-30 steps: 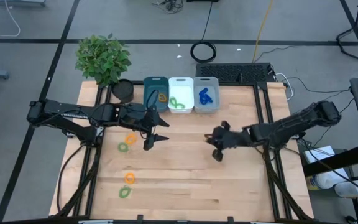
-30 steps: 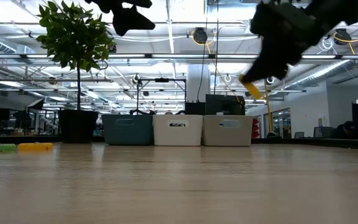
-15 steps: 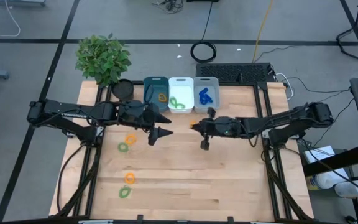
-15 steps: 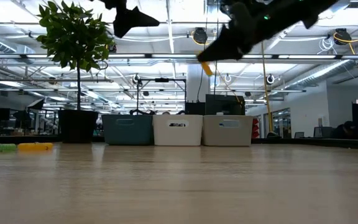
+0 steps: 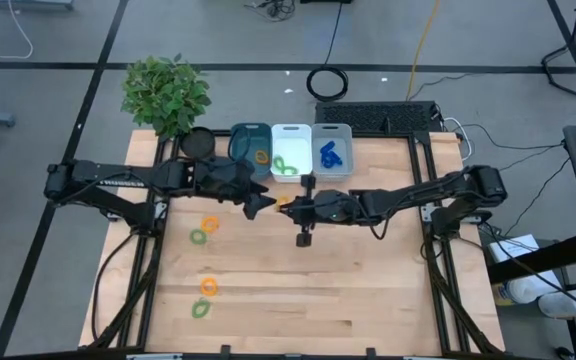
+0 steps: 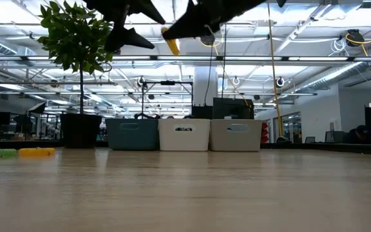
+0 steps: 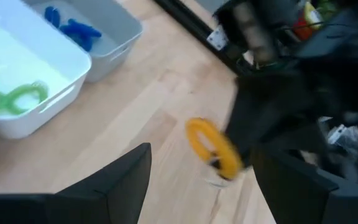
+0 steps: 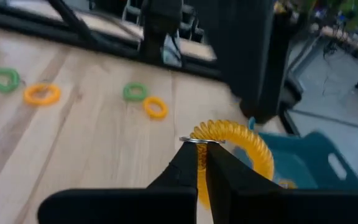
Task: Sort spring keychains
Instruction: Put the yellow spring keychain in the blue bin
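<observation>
An orange spring keychain sits in my shut right gripper, high above the table in front of the white bin; the left wrist view shows it too. My left gripper is open just to the table's left of it, touching nothing. Two orange keychains and two green ones lie flat on the left part of the table. The teal bin holds an orange one, the white bin green ones, the grey bin blue ones. My right gripper pinches the orange keychain between its two fingertips at the end with the small metal ring. The fingers come level from the table's right. The coil juts out past the fingertips, lifted clear of the table.
A potted plant and a black pot stand at the far left corner beside the bins. A black cable coil lies on the floor beyond the table. Bare wood spreads over the near and right parts of the table.
My right gripper has swung from the table's right middle toward the left and far side, carrying the orange keychain up to the left gripper in front of the bins. The left gripper has shifted a little toward the far edge and stayed open.
</observation>
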